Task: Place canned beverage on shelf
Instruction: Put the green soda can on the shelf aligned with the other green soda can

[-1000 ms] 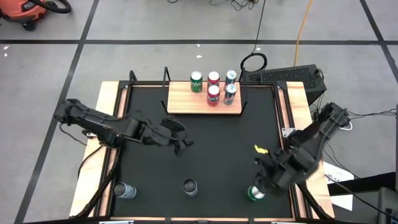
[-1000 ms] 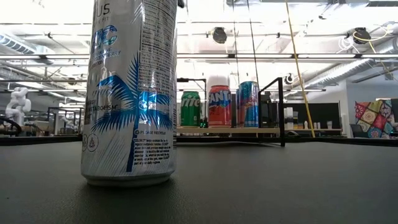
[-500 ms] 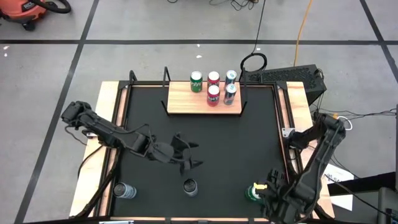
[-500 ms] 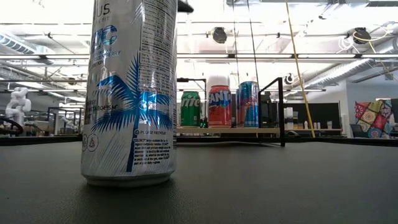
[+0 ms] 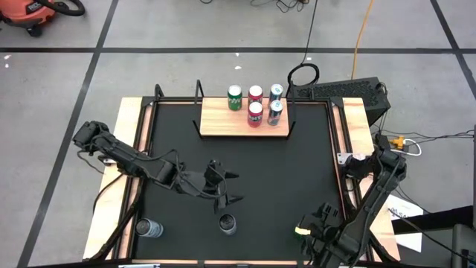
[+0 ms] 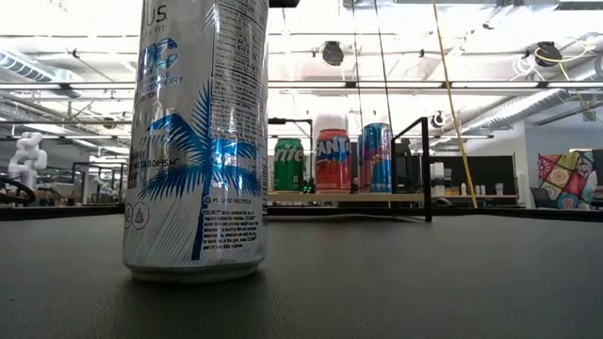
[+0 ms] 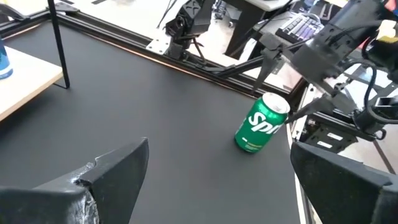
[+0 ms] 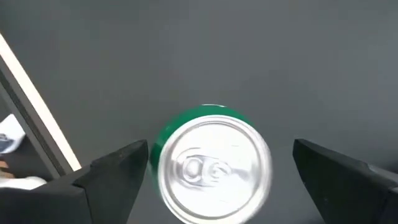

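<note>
A green soda can (image 8: 211, 165) stands upright on the black tabletop near the front right; it also shows in the left wrist view (image 7: 262, 122). My right gripper (image 5: 309, 227) hangs above it, pointing down, open, one finger on each side of the can top without touching. My left gripper (image 5: 227, 187) is open and empty over the table's middle, just behind a silver-topped can (image 5: 227, 222). The light-wood shelf (image 5: 219, 119) stands at the far edge and holds several cans (image 5: 255, 112), all upright.
A tall white and blue can (image 6: 198, 141) stands close to the low camera. Another silver-topped can (image 5: 149, 228) stands at the front left. Black rod uprights (image 5: 198, 97) stand at the shelf's ends. The table's middle between the shelf and the grippers is bare black surface.
My right gripper has moved toward the table's near edge and tipped to point down, coming over the green can, which has stayed in place. My left gripper has moved toward the near edge and a little right, toward the silver-topped can.
</note>
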Controlling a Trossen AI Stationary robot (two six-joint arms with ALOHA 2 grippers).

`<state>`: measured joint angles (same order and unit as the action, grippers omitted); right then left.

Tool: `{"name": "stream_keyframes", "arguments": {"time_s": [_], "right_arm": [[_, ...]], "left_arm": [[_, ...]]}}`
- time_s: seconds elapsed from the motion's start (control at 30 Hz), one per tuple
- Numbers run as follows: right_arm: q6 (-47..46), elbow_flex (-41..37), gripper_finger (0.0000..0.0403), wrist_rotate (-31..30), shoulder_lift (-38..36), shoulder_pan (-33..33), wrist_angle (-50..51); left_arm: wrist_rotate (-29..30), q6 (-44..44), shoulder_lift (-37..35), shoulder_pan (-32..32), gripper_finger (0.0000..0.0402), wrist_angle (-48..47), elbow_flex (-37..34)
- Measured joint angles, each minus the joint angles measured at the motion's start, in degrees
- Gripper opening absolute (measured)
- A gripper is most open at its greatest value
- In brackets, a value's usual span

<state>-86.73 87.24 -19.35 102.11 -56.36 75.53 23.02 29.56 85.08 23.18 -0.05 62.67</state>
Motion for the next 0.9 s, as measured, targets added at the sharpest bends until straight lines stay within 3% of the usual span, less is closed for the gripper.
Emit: {"name": "stream_keyframes", "arguments": {"time_s": [0.23, 0.57, 0.73, 0.9], "right_arm": [[-1.65, -3.80, 0.0384, 2.99, -0.07, 0.00, -5.95], [-2.09, -8.44, 0.0303, 2.78, -0.33, 0.35, -11.78], [2.32, -8.72, 0.0292, 0.43, -1.53, 0.95, -13.33], [11.08, -8.76, 0.0295, -3.55, -7.19, 3.76, -13.26]], "left_arm": [[-0.48, 0.04, 0.00, 0.11, 0.0391, 0.00, 0.00], [-1.74, 0.13, 0.00, 0.11, 0.0391, -0.43, 0.00], [-1.75, 0.15, 0.00, 0.11, 0.0391, -0.38, 0.00], [-1.75, 0.31, 0.00, 0.11, 0.0391, 0.30, 0.00]]}}
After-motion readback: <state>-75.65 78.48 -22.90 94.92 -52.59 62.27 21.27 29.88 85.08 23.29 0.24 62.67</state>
